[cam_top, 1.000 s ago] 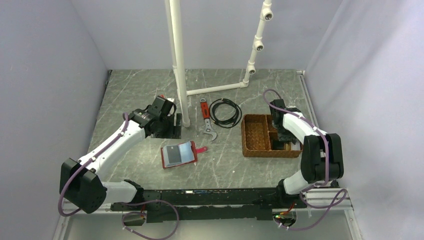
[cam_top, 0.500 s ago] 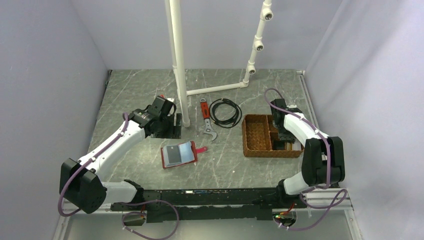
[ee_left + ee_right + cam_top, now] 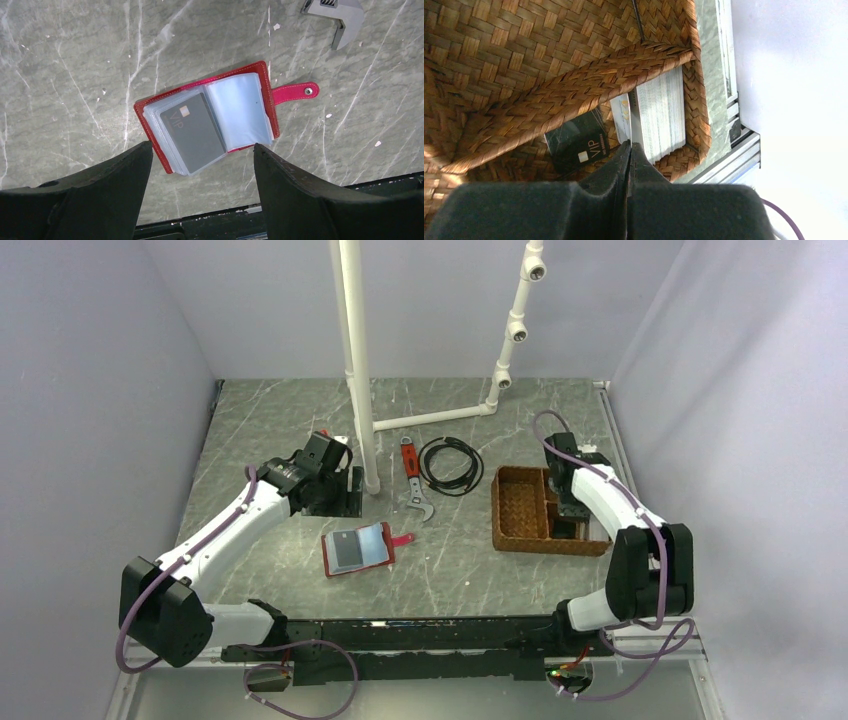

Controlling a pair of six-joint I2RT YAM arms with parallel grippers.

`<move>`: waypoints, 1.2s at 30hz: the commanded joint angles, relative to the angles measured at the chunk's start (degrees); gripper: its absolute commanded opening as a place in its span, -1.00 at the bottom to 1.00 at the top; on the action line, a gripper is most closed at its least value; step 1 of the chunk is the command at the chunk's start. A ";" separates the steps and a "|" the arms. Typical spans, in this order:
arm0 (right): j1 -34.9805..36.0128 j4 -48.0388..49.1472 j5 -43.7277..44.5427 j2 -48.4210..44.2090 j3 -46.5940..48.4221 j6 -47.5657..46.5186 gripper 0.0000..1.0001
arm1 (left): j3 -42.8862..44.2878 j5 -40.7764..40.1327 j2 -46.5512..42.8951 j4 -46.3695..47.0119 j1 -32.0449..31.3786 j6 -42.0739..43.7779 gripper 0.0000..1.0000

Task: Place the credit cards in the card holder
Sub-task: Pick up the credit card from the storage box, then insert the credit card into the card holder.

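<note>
The red card holder (image 3: 357, 549) lies open on the table, a grey VIP card (image 3: 195, 132) in its left clear pocket, snap tab (image 3: 295, 92) to the right. My left gripper (image 3: 338, 498) is open above it, and the holder (image 3: 207, 125) shows just beyond its fingers (image 3: 201, 148). My right gripper (image 3: 572, 523) reaches into the right compartment of the brown woven tray (image 3: 520, 510). Its jaws (image 3: 629, 145) are shut on the edge of a pale credit card (image 3: 622, 116), beside an upright stack of pale cards (image 3: 659, 117). A black VIP card (image 3: 576, 142) lies flat there.
A red-handled wrench (image 3: 412, 480) and a black cable coil (image 3: 450, 462) lie between the holder and the tray. A white pipe frame (image 3: 360, 370) stands behind them. The tray's divider (image 3: 574, 85) crosses the right wrist view. The table's right rail (image 3: 729, 75) is close to the tray.
The woven tray and my right arm have shifted a little to the right. The left arm and the card holder have not moved.
</note>
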 commanded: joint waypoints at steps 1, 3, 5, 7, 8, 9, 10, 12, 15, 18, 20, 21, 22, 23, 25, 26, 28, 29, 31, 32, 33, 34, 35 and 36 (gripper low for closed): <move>-0.26 -6.00 0.95 -0.74 5.80 1.04 -1.00 | 1.54 -0.22 -0.97 0.29 -0.25 0.09 0.57; -0.25 -8.46 0.64 -1.08 7.51 2.64 -1.00 | 1.45 0.30 -0.71 0.59 -0.25 -0.06 0.57; -0.27 -10.54 -0.05 -1.78 8.84 3.96 -1.00 | 1.11 0.68 -0.47 0.91 -0.25 -0.33 0.57; -0.22 -13.04 -1.07 -2.85 10.31 5.59 -1.00 | 0.84 0.57 -0.21 0.90 -0.25 -0.75 0.58; -0.21 -14.25 -1.49 -3.54 11.23 6.29 -1.00 | 0.64 0.34 -0.12 0.72 -0.18 -1.16 0.59; -0.24 -15.51 -1.59 -4.27 12.39 7.09 -1.00 | 0.35 0.46 -0.07 0.58 0.08 -1.49 0.59; -0.19 -16.54 -1.91 -5.07 13.67 7.76 -1.00 | -0.10 1.00 -0.07 0.68 0.56 -1.79 0.62; -0.01 -17.33 -6.35 -7.05 17.22 7.35 -1.00 | -1.01 2.95 0.02 0.59 2.69 -2.28 0.65; 1.00 -11.53 -27.70 -12.05 21.71 0.58 -1.00 | -2.53 6.74 -0.40 0.45 7.44 -2.87 0.70; 2.51 3.81 -50.27 -19.34 17.43 2.36 -1.00 | -4.73 12.49 -0.34 0.47 12.46 -3.88 0.74; 4.58 17.72 -67.67 -20.18 9.55 9.63 -1.00 | -6.51 18.08 0.54 0.93 17.58 -4.41 0.87; 6.94 25.33 -70.88 -19.51 6.34 16.15 -1.00 | -7.34 20.64 1.28 0.95 20.56 -4.51 0.94; 10.18 31.82 -71.82 -18.37 3.81 20.40 -1.00 | -7.95 22.84 2.12 1.14 23.12 -4.48 0.98; 13.17 36.86 -71.60 -16.90 1.67 24.14 -1.00 | -8.59 24.70 3.05 1.48 24.85 -4.21 0.99; 19.31 47.74 -71.25 -13.06 -1.35 31.01 -1.00 | -9.25 26.52 5.00 1.51 27.36 -3.74 0.99; 20.82 50.27 -70.95 -10.56 -2.30 34.50 -1.00 | -9.37 26.65 5.79 1.64 27.64 -3.78 0.99; 25.22 54.30 -68.47 -6.11 -3.41 41.54 -1.00 | -9.40 26.64 7.29 1.76 28.30 -4.01 0.99; 26.57 56.06 -67.64 -4.05 -3.71 44.84 -1.00 | -9.47 26.49 7.97 1.77 28.62 -4.47 0.99; 28.99 55.33 -64.19 -1.02 -3.53 50.75 -1.00 | -9.80 27.98 9.73 2.35 29.23 -5.22 0.99; 30.15 52.89 -61.46 0.11 -2.95 53.72 -1.00 | -10.10 28.84 10.84 2.83 29.27 -5.86 0.99; 31.45 49.50 -58.77 1.31 -1.29 55.46 -1.00 | -10.22 28.93 11.70 2.72 29.28 -6.52 0.99; 32.66 44.29 -55.91 2.62 0.73 56.57 -1.00 | -10.24 28.75 12.52 2.58 29.28 -7.13 0.99; 33.75 40.22 -53.46 3.96 2.93 57.49 -1.00 | -10.25 28.40 13.18 2.24 29.28 -7.47 0.99; 34.55 37.45 -52.13 5.35 4.53 58.96 -1.00 | -10.01 27.51 13.80 1.63 29.28 -7.92 0.99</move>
